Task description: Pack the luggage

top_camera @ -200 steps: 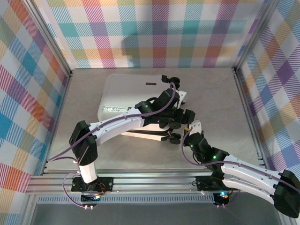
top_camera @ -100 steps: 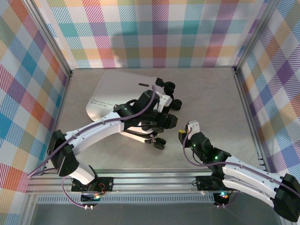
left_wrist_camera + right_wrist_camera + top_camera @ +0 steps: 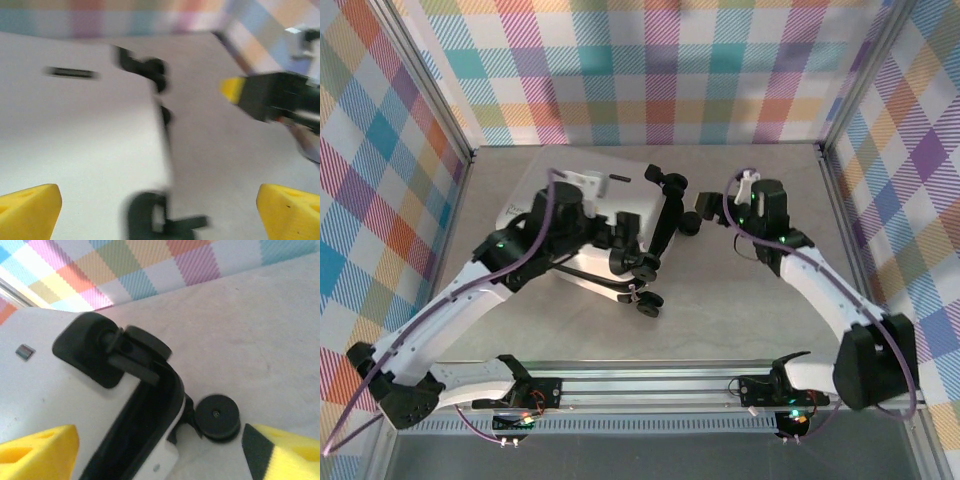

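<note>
As we look down from above, the white luggage (image 3: 635,195) lies flat on the table (image 3: 760,320), back and left of centre, with its black wheels (image 3: 695,222) turned to the right. The left end effector (image 3: 642,250) is over its near right edge, and the right end effector (image 3: 715,215) is just beside a wheel. On the left wrist the view is blurred, but the yellow fingertips (image 3: 30,210) are wide apart above the white shell, gripping nothing. On the right wrist the fingertips are spread too, with a wheel near one and nothing clamped.

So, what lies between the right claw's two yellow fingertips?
The wheeled corner of the luggage, seen in the right wrist view: its black seam and one black wheel, bare table beyond. The right claw stands open.
</note>
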Robot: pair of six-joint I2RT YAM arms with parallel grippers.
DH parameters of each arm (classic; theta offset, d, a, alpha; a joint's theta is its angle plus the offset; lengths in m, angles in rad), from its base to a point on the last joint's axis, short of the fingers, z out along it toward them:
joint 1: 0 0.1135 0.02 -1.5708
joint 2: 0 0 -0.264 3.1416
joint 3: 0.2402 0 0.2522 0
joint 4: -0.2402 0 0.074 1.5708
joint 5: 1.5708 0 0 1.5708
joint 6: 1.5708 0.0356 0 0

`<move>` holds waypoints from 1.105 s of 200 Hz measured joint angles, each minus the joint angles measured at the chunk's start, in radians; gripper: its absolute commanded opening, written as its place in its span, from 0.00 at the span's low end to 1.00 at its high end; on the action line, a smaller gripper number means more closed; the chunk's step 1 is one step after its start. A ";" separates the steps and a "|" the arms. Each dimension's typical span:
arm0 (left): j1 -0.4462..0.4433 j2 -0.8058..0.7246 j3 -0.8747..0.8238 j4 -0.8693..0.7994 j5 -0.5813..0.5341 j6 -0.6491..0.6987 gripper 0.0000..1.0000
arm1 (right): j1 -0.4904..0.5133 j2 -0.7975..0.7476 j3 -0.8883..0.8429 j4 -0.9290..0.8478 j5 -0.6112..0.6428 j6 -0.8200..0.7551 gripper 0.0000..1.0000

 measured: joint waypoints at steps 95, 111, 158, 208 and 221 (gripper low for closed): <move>0.634 0.255 0.051 -0.047 0.045 0.009 1.00 | -0.014 0.425 0.384 -0.085 -0.285 0.069 0.99; 0.665 0.328 0.089 -0.047 0.095 0.024 1.00 | -0.014 0.465 0.401 -0.100 -0.296 0.072 0.99; 0.711 0.451 0.173 -0.046 0.216 0.087 1.00 | -0.014 0.550 0.420 -0.102 -0.349 0.099 0.99; 0.745 0.562 0.252 -0.022 0.382 0.141 0.98 | -0.017 0.602 0.446 -0.018 -0.462 0.145 0.82; 0.752 0.571 0.255 -0.011 0.420 0.150 0.98 | -0.020 0.599 0.442 0.000 -0.474 0.146 0.81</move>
